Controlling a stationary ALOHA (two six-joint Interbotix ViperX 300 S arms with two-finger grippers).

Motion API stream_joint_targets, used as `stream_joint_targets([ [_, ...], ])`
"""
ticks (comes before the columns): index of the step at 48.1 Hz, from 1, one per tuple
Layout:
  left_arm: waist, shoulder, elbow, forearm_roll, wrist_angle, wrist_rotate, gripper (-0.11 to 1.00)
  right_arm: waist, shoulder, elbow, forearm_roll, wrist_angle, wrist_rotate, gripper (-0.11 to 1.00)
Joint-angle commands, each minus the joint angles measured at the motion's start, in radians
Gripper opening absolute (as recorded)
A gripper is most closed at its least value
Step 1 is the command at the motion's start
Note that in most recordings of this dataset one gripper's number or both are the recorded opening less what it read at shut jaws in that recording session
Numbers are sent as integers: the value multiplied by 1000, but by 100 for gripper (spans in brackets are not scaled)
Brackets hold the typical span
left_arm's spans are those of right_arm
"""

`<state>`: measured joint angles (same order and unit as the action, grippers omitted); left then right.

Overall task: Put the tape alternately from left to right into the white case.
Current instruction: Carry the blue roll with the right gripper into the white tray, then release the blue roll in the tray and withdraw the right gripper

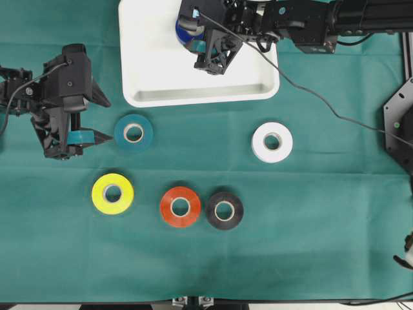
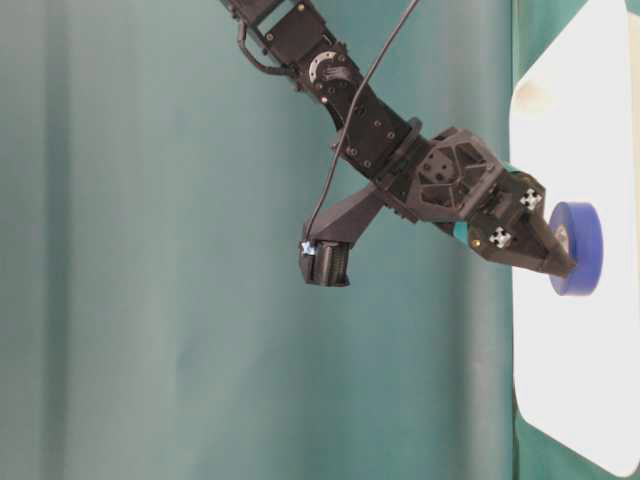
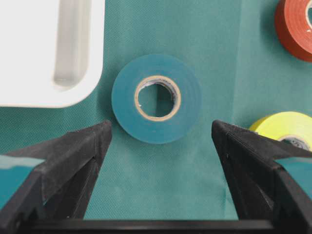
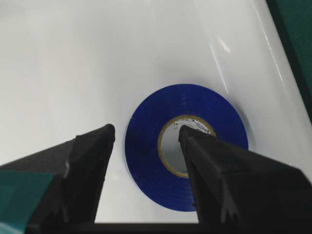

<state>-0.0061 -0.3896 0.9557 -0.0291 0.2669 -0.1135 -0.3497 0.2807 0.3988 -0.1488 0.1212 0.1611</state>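
Right wrist view gives me the clearest look: my right gripper [image 4: 146, 134] has its jaws spread, one finger tip over the blue roll's pale core, the other outside the roll's rim on the bare tray floor, so the blue roll [image 4: 187, 148] sits between and under them, lying flat and not pinched. From the table-level view the same gripper [image 2: 560, 265] reaches down to that roll [image 2: 580, 248], its tip right at the roll; I cannot tell whether it touches. The roll rests inside the white case [image 1: 148, 71], toward its far edge in the overhead view. On my left wrist camera the left gripper [image 3: 161, 131] stands wide apart, holding nothing, with the teal roll [image 3: 156, 97] flat on the green cloth [image 1: 322, 213] just ahead of the finger tips, near the case's rounded corner. Overhead, the teal roll [image 1: 133, 133] lies just below the case's near edge, the white roll [image 1: 271, 142] well off to the right, and the yellow [image 1: 112, 193], orange-red [image 1: 180, 206] and black [image 1: 224, 210] rolls sit in a row nearer me, the last two almost touching. All are glossy rings with pale cores, lying flat.
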Motion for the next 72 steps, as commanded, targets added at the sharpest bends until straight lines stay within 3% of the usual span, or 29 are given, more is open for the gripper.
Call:
stream_joint_targets([
  [1,2,-5,-11,0,-6,0,79,5,-48,-18,0,-3,-2,65],
  [45,2,-5,-14,0,-2,-2,79,262,-224,75,-2,34,-2,65],
  [72,2,-5,-14,0,0,-2,79,380,-288,164,0,34,3,65],
])
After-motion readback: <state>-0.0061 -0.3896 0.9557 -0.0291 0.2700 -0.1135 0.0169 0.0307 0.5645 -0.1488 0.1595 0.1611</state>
